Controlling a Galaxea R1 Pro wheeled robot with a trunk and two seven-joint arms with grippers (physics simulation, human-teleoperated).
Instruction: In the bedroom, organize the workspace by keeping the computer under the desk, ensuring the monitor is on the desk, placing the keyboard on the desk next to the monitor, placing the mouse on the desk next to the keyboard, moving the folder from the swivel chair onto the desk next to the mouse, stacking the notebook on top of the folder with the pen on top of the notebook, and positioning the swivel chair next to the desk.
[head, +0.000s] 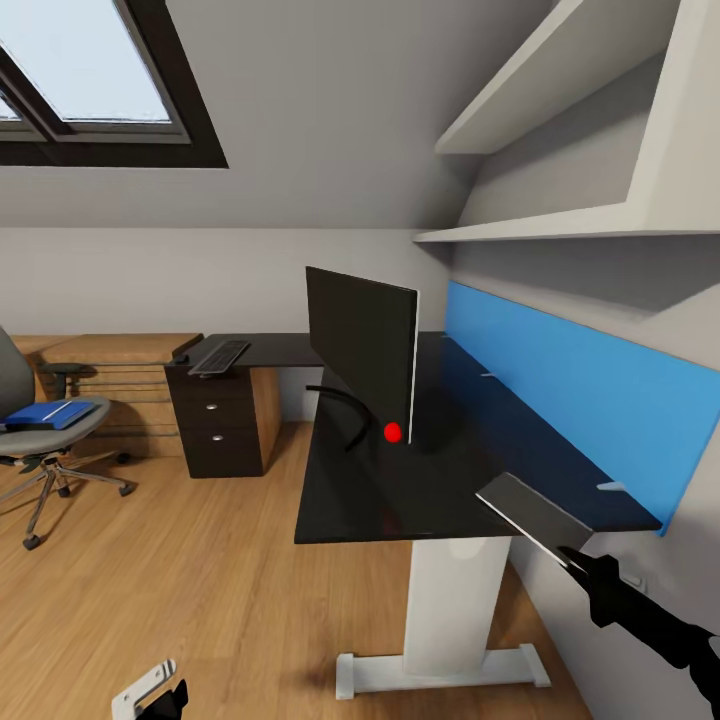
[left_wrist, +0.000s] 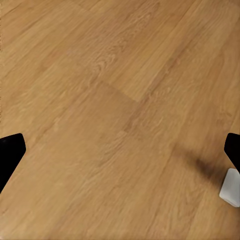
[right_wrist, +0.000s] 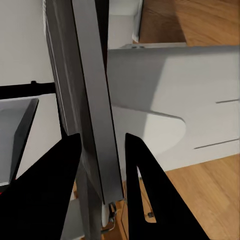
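Right gripper (right_wrist: 102, 140) jaws clamp a flat grey slab (head: 532, 517) at the glossy black desk's (head: 400, 490) near edge. Left gripper (left_wrist: 120, 150) jaws stand wide apart above light wood floor (left_wrist: 100, 60). The wide black monitor (head: 362, 345) stands on the desk, and the bright blue folder (head: 50, 413) lies on the grey swivel chair (head: 60, 440).

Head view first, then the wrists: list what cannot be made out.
- Grey slab in the right gripper: edge-on in the right wrist view, so its identity is unclear.
- Monitor: its back is turned away in the head view.
- Items on the folder on the swivel chair: too small in the head view.
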